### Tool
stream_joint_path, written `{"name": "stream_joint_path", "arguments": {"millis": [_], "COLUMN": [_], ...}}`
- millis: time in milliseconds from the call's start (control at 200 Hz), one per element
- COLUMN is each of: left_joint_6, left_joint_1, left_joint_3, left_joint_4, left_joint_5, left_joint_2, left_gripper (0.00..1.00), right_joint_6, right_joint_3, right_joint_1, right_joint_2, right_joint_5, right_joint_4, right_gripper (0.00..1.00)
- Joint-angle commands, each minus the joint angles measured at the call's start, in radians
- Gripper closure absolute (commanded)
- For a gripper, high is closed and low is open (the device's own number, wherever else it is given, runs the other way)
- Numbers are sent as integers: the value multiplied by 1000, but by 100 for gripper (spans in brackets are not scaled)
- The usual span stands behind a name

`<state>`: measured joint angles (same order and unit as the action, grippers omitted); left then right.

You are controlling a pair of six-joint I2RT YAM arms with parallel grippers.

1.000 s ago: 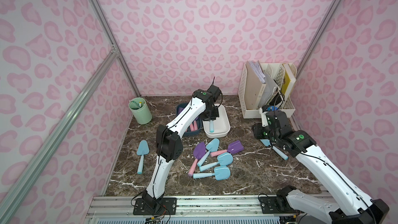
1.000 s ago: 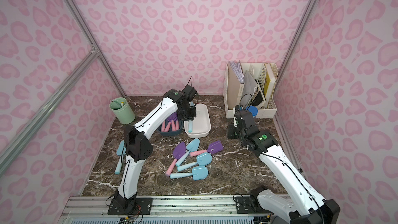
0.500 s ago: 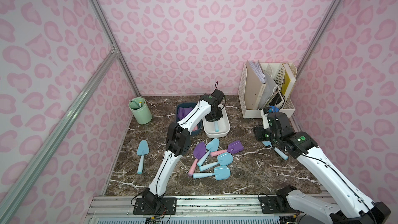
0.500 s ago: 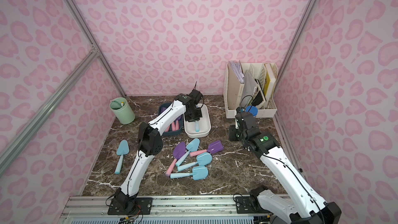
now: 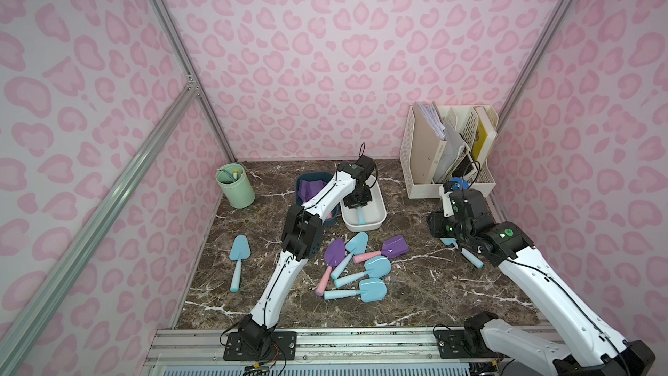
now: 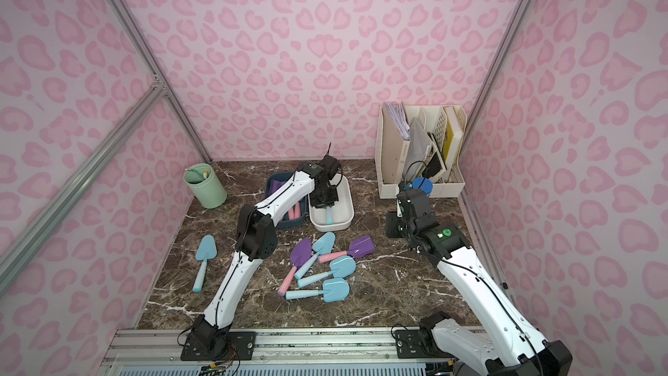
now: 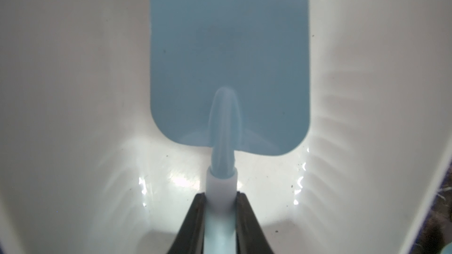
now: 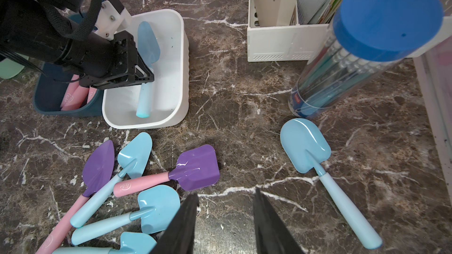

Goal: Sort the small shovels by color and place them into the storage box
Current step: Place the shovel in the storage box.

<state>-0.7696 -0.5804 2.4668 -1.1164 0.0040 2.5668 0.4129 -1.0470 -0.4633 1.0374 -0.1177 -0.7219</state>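
The left gripper [image 7: 220,195] is pinching a blue shovel [image 7: 230,57] in the white bin [image 7: 73,94]; right gripper [image 8: 225,196] is hovering empty, jaws parted.

Your left arm [image 5: 274,283] reaches far forward, left gripper [image 7: 221,197] clamped; right arm [image 5: 535,276] bent, right gripper [image 8: 225,195] pointing down (jaws apart).

Dark marble table [image 5: 415,283]: green cup [image 5: 235,190] upper left, navy bin [image 6: 289,225] beside white bin [image 5: 363,226] upper middle, rack [image 5: 448,189] upper right, shovel heap [image 5: 376,267] centre, left shovel [image 5: 239,253] alone, right shovel [image 5: 472,259] alone.
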Motion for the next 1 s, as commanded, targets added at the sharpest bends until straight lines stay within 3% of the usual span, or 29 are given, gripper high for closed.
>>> {"name": "stream_joint_path", "arguments": {"millis": [0, 725, 995], "left_joint_6": [19, 23, 25], "left_joint_1": [4, 20, 21], "left_joint_3": [9, 5, 4], "left_joint_4": [-13, -29, -28], "left_joint_5": [-19, -23, -20], "left_joint_2": [10, 32, 33], "left_gripper": [90, 85, 79], "right_joint_6": [-11, -19, -22], "right_joint_3": [-4, 18, 27], "right_joint_1": [2, 22, 29], "right_joint_2": [1, 2, 7], "right_joint_5": [3, 12, 12], "right_joint_4": [-1, 9, 12], "right_gripper": [57, 57, 56]}}
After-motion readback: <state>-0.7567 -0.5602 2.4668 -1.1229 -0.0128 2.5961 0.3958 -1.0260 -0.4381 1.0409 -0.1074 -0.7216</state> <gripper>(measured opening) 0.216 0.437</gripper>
